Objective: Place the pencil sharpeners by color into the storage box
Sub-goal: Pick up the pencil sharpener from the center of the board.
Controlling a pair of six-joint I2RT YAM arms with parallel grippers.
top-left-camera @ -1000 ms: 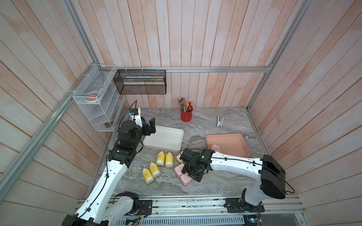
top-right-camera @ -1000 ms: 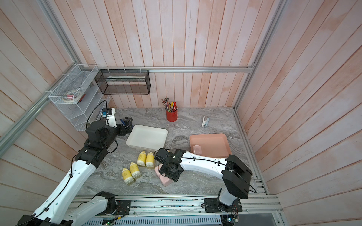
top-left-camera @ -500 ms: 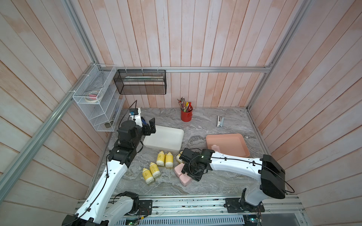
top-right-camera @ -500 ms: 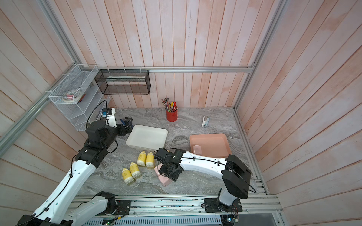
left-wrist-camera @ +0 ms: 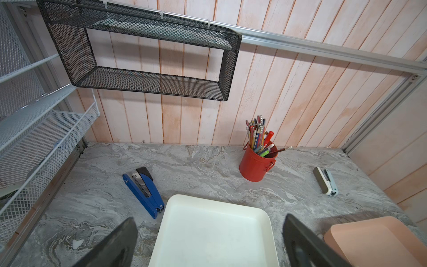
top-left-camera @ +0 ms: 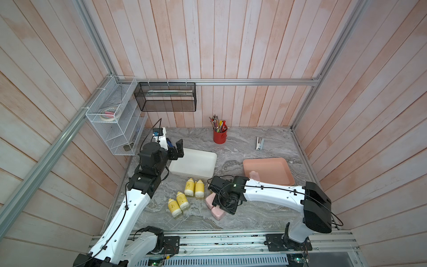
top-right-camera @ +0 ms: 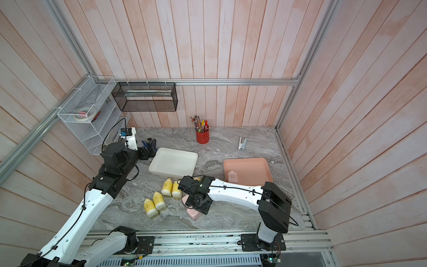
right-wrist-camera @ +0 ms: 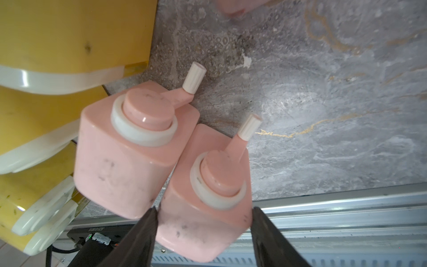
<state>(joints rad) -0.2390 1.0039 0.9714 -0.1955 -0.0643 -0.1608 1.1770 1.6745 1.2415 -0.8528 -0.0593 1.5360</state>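
Two pale pink pencil sharpeners (top-left-camera: pixel 209 200) (top-left-camera: pixel 218 213) lie side by side near the table's front. My right gripper (right-wrist-camera: pixel 204 209) (top-left-camera: pixel 225 207) reaches down over them, and its fingers press both sides of the front pink sharpener (right-wrist-camera: pixel 203 231). The other pink one (right-wrist-camera: pixel 120 161) touches it. A third pink sharpener (top-left-camera: pixel 253 174) sits in the pink storage box (top-left-camera: pixel 272 171). Several yellow sharpeners (top-left-camera: pixel 189 186) (top-left-camera: pixel 182 200) lie just left of the right gripper. The white storage box (top-left-camera: pixel 194 161) is empty. My left gripper (left-wrist-camera: pixel 209 219) (top-left-camera: pixel 176 150) hangs open over its back left corner.
A red pencil cup (top-left-camera: pixel 219 136) and a white stapler (top-left-camera: pixel 259 143) stand near the back wall. A blue stapler (left-wrist-camera: pixel 143 190) lies left of the white box. A white wire rack (top-left-camera: pixel 115 122) and a black mesh shelf (top-left-camera: pixel 166 97) hang at the back left.
My right gripper has shifted very slightly over the pink sharpeners. The left arm has not moved.
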